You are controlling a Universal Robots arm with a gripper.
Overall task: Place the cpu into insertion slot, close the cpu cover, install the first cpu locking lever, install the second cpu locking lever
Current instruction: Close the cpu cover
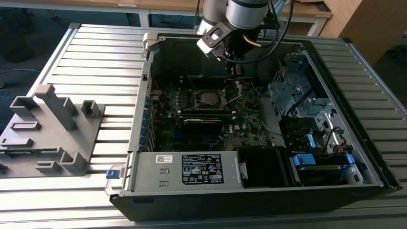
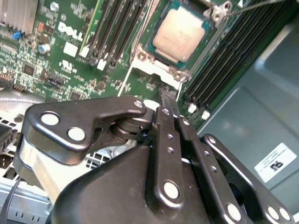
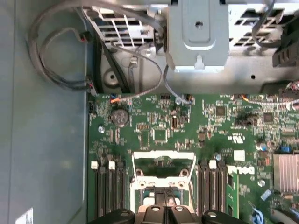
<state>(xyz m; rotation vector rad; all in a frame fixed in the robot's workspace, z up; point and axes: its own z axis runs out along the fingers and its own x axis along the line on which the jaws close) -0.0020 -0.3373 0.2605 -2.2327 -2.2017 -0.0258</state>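
Note:
The cpu (image 2: 180,35), a silver-grey square, lies in the black-rimmed insertion slot (image 2: 152,46) on the green board; in the exterior view the slot (image 1: 210,98) sits mid-case. The cpu cover (image 2: 156,70), a silvery frame, is swung open off the chip toward my gripper; in the first wrist view its window (image 3: 163,161) shows board behind it. My gripper (image 2: 167,95) is shut with nothing between its black fingers (image 2: 161,126), its tip close to the cover's free edge. It hangs above the case's far side in the exterior view (image 1: 237,71). A thin locking lever (image 2: 261,4) stands beside the slot.
Memory slots (image 3: 108,186) flank the socket on both sides. A heatsink (image 3: 286,172), loose cables (image 3: 60,56) and a metal drive cage (image 3: 198,37) lie nearby. A labelled power-supply box (image 1: 190,169) fills the case's near side. A grey fixture (image 1: 51,129) stands on the slatted table.

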